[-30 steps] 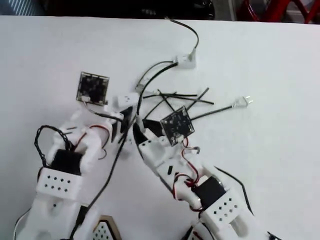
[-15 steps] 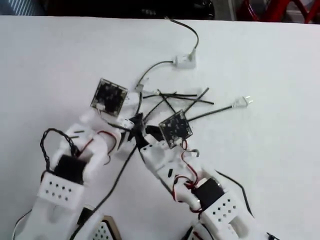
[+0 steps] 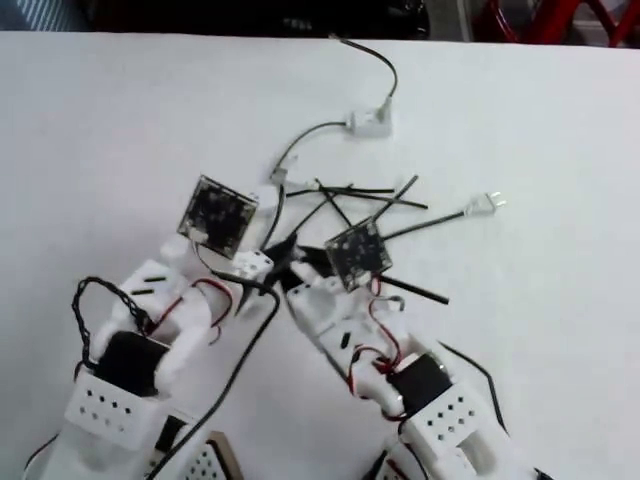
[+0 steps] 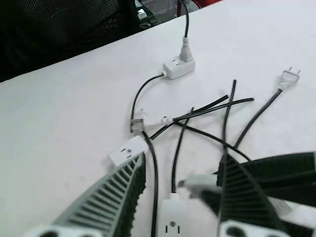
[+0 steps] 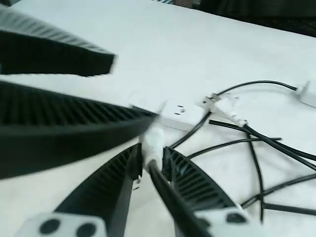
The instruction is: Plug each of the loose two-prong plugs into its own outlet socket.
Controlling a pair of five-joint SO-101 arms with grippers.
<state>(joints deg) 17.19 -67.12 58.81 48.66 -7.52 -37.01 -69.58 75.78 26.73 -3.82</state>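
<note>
Cords (image 5: 276,142) in a black tangle at the middle of the white table (image 3: 120,100). Left arm (image 3: 140,340) at the near left, right arm (image 3: 400,380) at the near right, both grippers just near of the tangle, tips close together.

Right gripper (image 5: 150,152) clenched tight on a white plug (image 5: 149,137), with the plug's black cord trailing back between the fingers.

Left gripper (image 4: 182,165) released, fingers (image 4: 123,190) spread wide, gripping nothing. Between those spread fingers, flat on the table, a white socket block (image 4: 170,224), slots facing up, not touched. Near that block, the white plug, not pushed in. Just past one fingertip, a second socket block (image 4: 127,149), also flat on the table.

Far off, past the tangle, a third socket block (image 3: 370,122) with black cord running from both ends.

Out to the right, well apart from every block, a loose plug (image 3: 490,203) lying alone, two prongs pointing right. At the far left edge of the tangle, one more small plug (image 3: 278,177) lying on the table.
</note>
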